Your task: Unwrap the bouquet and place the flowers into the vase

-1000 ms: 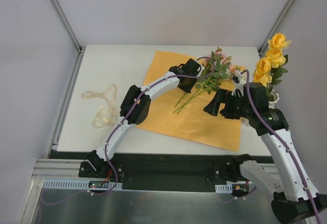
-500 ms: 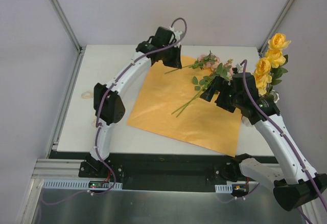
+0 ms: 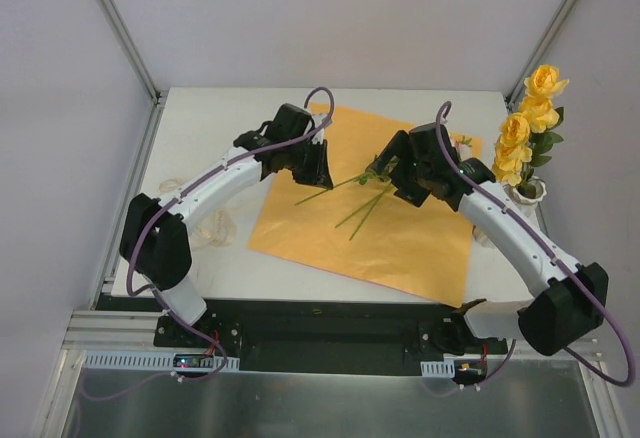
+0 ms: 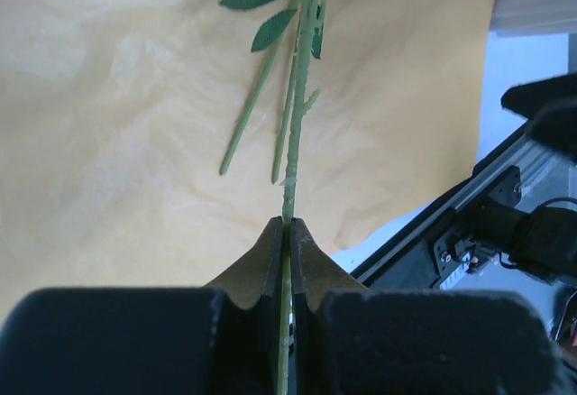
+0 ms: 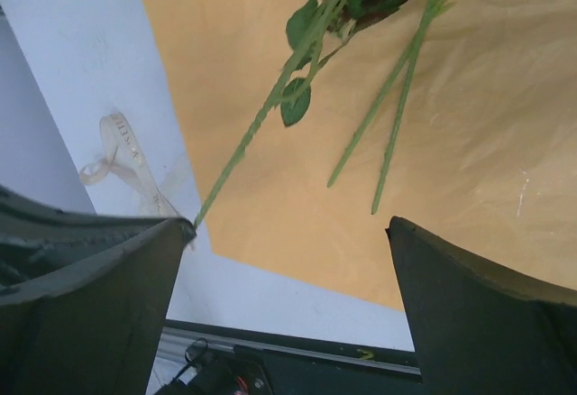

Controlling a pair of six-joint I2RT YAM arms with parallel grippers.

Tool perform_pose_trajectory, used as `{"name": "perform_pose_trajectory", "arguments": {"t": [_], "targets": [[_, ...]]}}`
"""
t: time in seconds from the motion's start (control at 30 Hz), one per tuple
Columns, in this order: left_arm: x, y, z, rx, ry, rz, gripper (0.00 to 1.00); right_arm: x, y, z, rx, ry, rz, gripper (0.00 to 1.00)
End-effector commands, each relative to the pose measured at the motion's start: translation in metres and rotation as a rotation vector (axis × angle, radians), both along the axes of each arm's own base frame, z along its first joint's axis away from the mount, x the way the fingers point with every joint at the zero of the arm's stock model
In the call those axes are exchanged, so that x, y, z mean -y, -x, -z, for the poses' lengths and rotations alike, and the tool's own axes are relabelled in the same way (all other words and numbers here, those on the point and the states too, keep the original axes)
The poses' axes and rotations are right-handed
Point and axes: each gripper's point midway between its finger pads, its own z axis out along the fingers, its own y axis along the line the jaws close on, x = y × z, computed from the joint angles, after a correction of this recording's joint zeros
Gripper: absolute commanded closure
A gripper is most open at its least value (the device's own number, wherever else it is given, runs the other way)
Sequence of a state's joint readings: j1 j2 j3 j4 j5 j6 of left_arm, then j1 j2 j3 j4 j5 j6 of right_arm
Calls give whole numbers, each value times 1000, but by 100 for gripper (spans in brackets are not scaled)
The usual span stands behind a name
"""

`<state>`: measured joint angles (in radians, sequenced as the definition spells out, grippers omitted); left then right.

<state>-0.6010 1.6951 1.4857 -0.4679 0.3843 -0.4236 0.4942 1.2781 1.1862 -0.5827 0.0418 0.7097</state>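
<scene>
- Green stem (image 4: pixel 300 97) is pinched tight in the left jaws and runs straight out ahead of them.
- Orange sheet (image 4: pixel 117 142) lies flat on the table (image 3: pixel 200 128) under both pairs of jaws.
- Right jaws stand wide, gripping nothing, over two loose stems (image 5: pixel 362 133) and some leaves.
- White vase (image 3: pixel 530 191) with yellow roses (image 3: pixel 520 138) stands right of the right jaws, off the sheet.
- Cream ribbon (image 5: pixel 126 165) lies left of the left jaws, near the sheet's edge.

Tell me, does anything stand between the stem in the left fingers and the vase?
Yes. Seen from above, the right arm lies across the path from the held stem to the vase: its open fingers hang over the other stems on the orange sheet.
</scene>
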Motion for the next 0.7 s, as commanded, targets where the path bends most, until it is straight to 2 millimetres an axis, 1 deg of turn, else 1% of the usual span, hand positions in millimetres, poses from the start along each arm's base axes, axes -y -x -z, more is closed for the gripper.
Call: {"name": "perform_pose_trajectory", "arguments": {"t": [0.0, 0.03, 0.07, 0.1, 0.13, 0.17, 0.2, 0.23, 0.27, 0.3, 0.4, 0.43, 0.47, 0.5, 0.53, 0.57, 0.63, 0.67], "targets": [[-6, 13, -11, 33, 94, -53, 100, -8, -19, 22, -82, -70, 174, 0], [-8, 17, -15, 44, 112, -56, 100, -14, -21, 28, -113, -93, 188, 0], [-10, 20, -10, 38, 113, -56, 100, -19, -22, 41, -153, -92, 192, 0], [-13, 27, 3, 16, 103, -54, 100, -27, -21, 46, -176, -109, 176, 1], [-14, 29, 4, 19, 107, -50, 100, -34, -26, 46, -169, -134, 180, 2], [-16, 32, 8, 11, 101, -48, 100, -38, -29, 56, -187, -130, 181, 6], [-19, 35, 15, -3, 91, -51, 100, -44, -32, 56, -180, -133, 173, 9], [-19, 36, 13, 7, 99, -52, 100, -48, -36, 57, -176, -138, 175, 11], [-22, 36, 15, 6, 92, -68, 100, -50, -37, 63, -192, -131, 181, 14], [-25, 38, 20, 2, 82, -75, 100, -51, -39, 66, -197, -127, 191, 14], [-30, 38, 21, 32, 68, -79, 100, -53, -41, 80, -223, -124, 204, 16], [-30, 39, 18, 42, 73, -73, 100, -55, -43, 80, -225, -120, 200, 17], [-30, 40, 17, 48, 76, -66, 100, -56, -44, 87, -243, -108, 199, 18], [-30, 41, 16, 51, 78, -59, 100, -55, -46, 89, -242, -101, 201, 19], [-30, 41, 15, 54, 79, -58, 100, -57, -49, 90, -241, -101, 195, 22], [-30, 41, 16, 54, 79, -58, 100, -60, -50, 98, -256, -95, 190, 27], [-29, 42, 17, 46, 81, -52, 100, -64, -52, 102, -267, -99, 175, 34], [-29, 42, 18, 42, 82, -50, 100, -65, -54, 108, -273, -95, 175, 41]]}}
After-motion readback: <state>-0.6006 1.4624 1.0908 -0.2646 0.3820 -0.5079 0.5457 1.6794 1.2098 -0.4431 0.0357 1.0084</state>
